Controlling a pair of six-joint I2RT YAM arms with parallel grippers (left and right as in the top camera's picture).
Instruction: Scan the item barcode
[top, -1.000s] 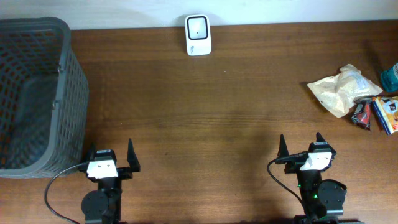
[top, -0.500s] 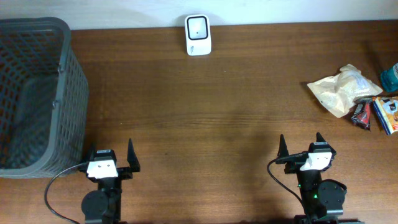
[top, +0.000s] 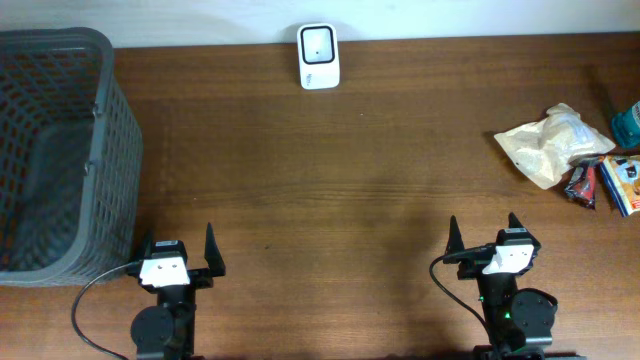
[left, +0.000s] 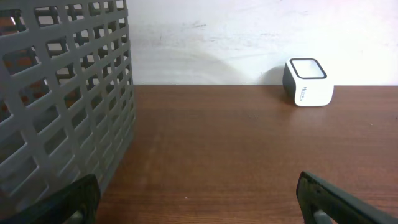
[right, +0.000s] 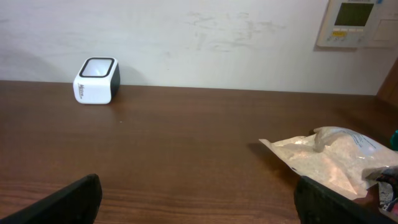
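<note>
The white barcode scanner (top: 319, 56) stands at the table's back edge, and shows in the left wrist view (left: 308, 83) and the right wrist view (right: 96, 80). The items lie at the far right: a pale plastic bag (top: 548, 142), a dark red packet (top: 582, 184), a blue and white box (top: 625, 180). No barcode shows. My left gripper (top: 180, 240) and right gripper (top: 482, 226) rest at the front edge. Both are open and empty, as seen in the left wrist view (left: 196, 190) and right wrist view (right: 198, 190). The bag (right: 336, 155) lies ahead and right of the right gripper.
A tall grey mesh basket (top: 60, 150) fills the left end of the table, close to the left gripper's left finger (left: 68, 202). A teal object (top: 628, 122) sits at the right edge. A wall panel (right: 357, 22) hangs behind the table.
</note>
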